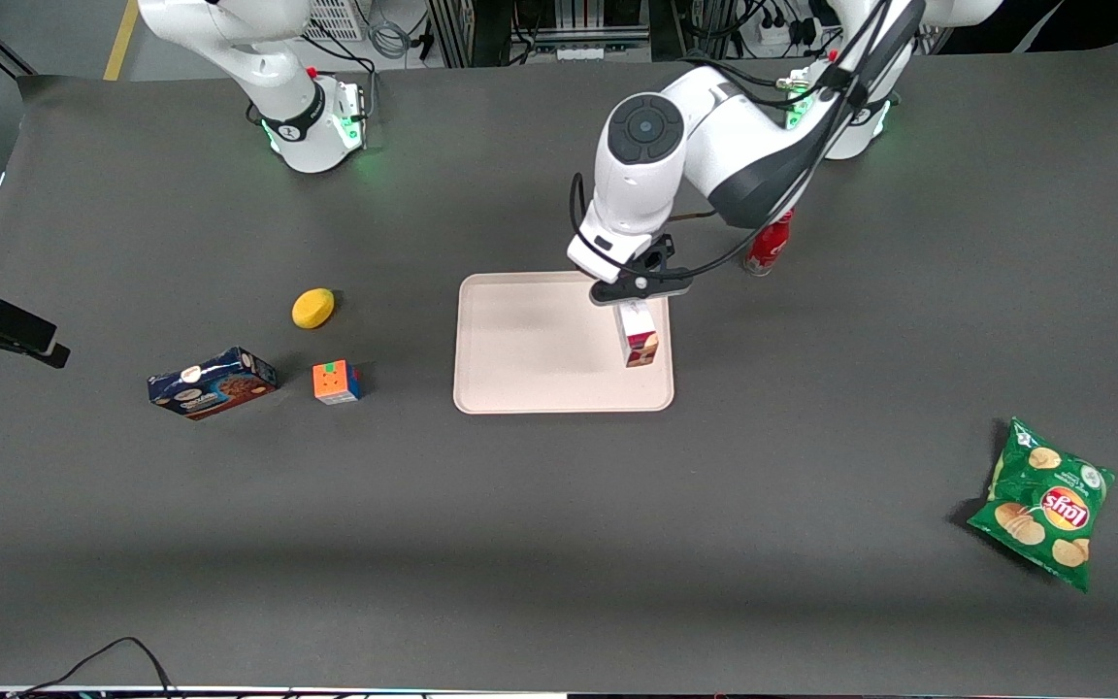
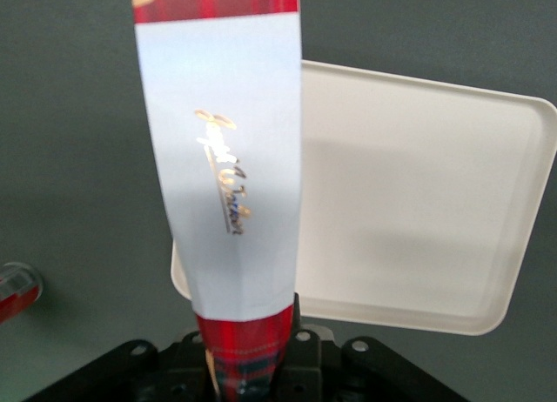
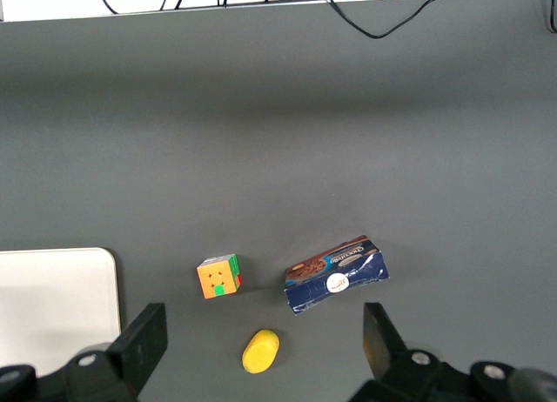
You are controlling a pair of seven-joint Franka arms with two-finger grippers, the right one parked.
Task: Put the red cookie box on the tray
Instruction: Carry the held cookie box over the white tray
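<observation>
The tool (image 1: 634, 299) hangs over the tray (image 1: 520, 340), above the edge of the tray that lies toward the working arm's end of the counter (image 1: 559, 544). It pinches the red cookie box (image 1: 639, 337) by one end, so the box stands on end beneath it. In the front view the low end of the box shows over the tray's surface, near the rim; whether it touches the tray I cannot tell. In the left wrist view the red cookie box (image 2: 228, 176) runs straight away from the tool (image 2: 248, 363), with its white label band and gold script facing the camera and red plaid at both ends. The tray (image 2: 418, 211) lies beside the box there, pale and bare.

A red bottle (image 1: 770, 245) stands on the counter near the tray, partly hidden by the arm. A green bag of chips (image 1: 1044, 502) lies well apart, toward the working arm's end and nearer the front camera. Toward the parked arm's end sit a puzzle cube (image 1: 337, 382), a blue cookie box (image 1: 213, 382) beside it, and a yellow lemon (image 1: 312, 308) a little farther from the camera.
</observation>
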